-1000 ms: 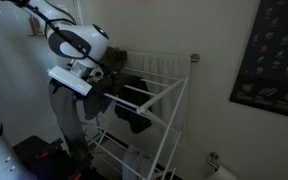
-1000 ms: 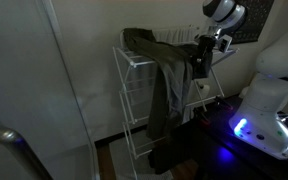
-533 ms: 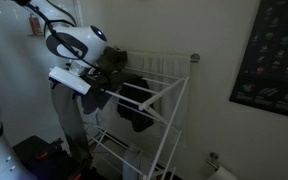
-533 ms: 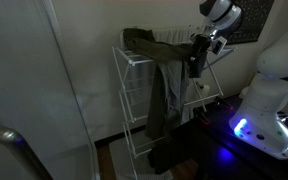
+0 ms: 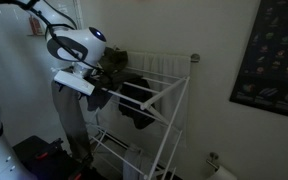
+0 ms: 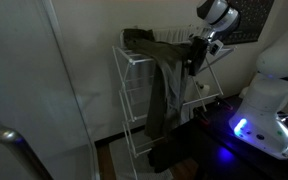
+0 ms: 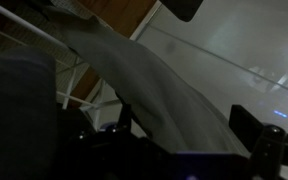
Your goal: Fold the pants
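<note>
The olive-grey pants [image 6: 164,95] hang over the top of a white wire drying rack [image 6: 127,105], with the legs falling down its side. They also show in an exterior view [image 5: 70,125]. My gripper [image 6: 191,60] is at the upper part of the pants [image 5: 102,88] by the rack's top bar, and it also shows in an exterior view. In the wrist view the pants [image 7: 149,85] fill the space between the two fingers of my gripper [image 7: 184,128], which stand wide apart. The jaws are open.
A smaller black garment [image 5: 136,112] hangs on the rack's rails [image 5: 169,85]. A dark poster [image 5: 274,55] is on the wall. A white wall panel [image 6: 34,80] stands beside the rack. The robot base [image 6: 269,115] is on the other side.
My gripper has moved slightly in toward the rack along the pants. The pants hang much as before.
</note>
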Tool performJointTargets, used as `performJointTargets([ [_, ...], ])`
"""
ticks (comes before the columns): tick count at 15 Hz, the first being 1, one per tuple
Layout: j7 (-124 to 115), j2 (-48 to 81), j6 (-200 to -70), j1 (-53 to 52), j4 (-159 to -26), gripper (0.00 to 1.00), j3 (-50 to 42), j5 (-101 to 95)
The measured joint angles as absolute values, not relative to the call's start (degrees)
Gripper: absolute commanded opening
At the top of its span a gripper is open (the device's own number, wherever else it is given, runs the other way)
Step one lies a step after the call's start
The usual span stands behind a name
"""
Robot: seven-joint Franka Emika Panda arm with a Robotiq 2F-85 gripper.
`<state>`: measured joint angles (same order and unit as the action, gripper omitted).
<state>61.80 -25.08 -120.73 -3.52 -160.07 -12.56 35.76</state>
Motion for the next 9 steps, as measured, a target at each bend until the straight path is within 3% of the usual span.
performJointTargets([
  [7,62.0,-24.6,-121.5,-3.5,-160.1,1.00,-12.5,38.7],
  [8,62.0,-24.6,-121.5,-3.5,-160.1,0.75,-12.5,39.8],
  [9,62.0,-24.5,-121.5,-3.5,-160.1,0.72,-12.5,41.1],
])
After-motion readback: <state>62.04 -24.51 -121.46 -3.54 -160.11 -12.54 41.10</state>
